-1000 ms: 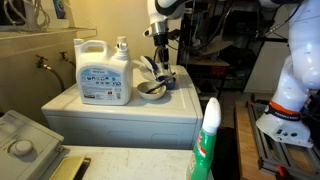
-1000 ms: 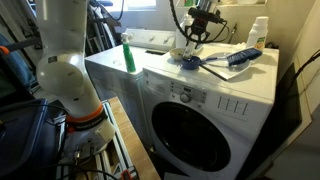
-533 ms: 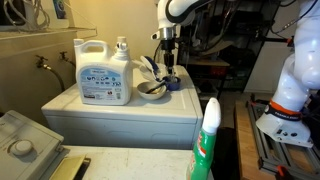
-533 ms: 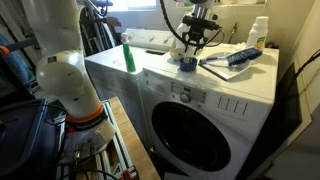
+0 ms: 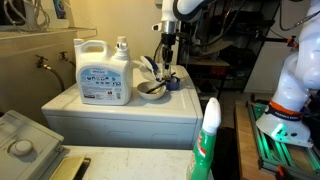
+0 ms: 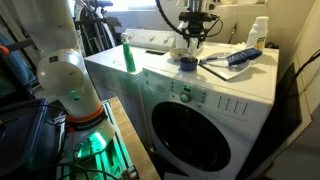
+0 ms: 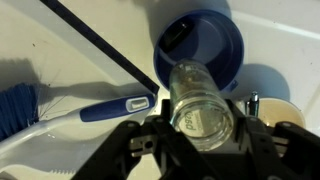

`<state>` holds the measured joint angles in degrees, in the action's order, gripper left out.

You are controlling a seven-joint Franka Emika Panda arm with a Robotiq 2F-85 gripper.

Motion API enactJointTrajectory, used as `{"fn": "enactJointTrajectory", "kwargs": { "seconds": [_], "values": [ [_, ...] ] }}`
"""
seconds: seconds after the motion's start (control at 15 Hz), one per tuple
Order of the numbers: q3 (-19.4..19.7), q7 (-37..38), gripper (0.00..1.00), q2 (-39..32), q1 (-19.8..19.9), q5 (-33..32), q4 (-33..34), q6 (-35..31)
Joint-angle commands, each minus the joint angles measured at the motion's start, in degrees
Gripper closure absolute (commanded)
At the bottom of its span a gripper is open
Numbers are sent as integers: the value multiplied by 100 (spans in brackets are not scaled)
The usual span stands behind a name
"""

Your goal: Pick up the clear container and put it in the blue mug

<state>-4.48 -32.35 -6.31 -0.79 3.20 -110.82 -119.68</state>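
Note:
My gripper (image 7: pixel 199 128) is shut on the clear container (image 7: pixel 197 98), a pale see-through bottle seen end-on between the two black fingers. It hangs just above the blue mug (image 7: pixel 201 47), whose open mouth lies right behind it. In both exterior views the gripper (image 5: pixel 168 55) (image 6: pixel 192 38) points straight down over the blue mug (image 5: pixel 173 83) (image 6: pixel 187 63) on top of the white washing machine (image 6: pixel 160 75). The container's lower end is close above the mug's rim; I cannot tell whether it touches.
A cream-white bowl (image 5: pixel 151 89) sits beside the mug. A big white detergent jug (image 5: pixel 100 71) stands behind. A blue-handled brush (image 7: pixel 95 109) (image 6: pixel 231 59) lies on the machine top. A green-and-white bottle (image 5: pixel 208 140) stands in the foreground.
The gripper has moved slightly sideways with the container over the blue mug, and has stayed at the same height.

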Motion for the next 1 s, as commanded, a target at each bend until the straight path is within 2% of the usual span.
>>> {"fn": "enactJointTrajectory", "kwargs": {
  "seconds": [0.0, 0.73, 0.8, 0.87, 0.93],
  "values": [
    [-20, -110, 72, 245, -51, 8, -261, 163],
    [10, -21, 72, 160, -88, -76, -514, 91],
    [12, -49, 50, 150, -84, -54, -522, 72],
    [15, -52, 22, 145, -83, -35, -522, 41],
    [15, -63, 21, 154, -81, -18, -518, 21]
  ]
}}
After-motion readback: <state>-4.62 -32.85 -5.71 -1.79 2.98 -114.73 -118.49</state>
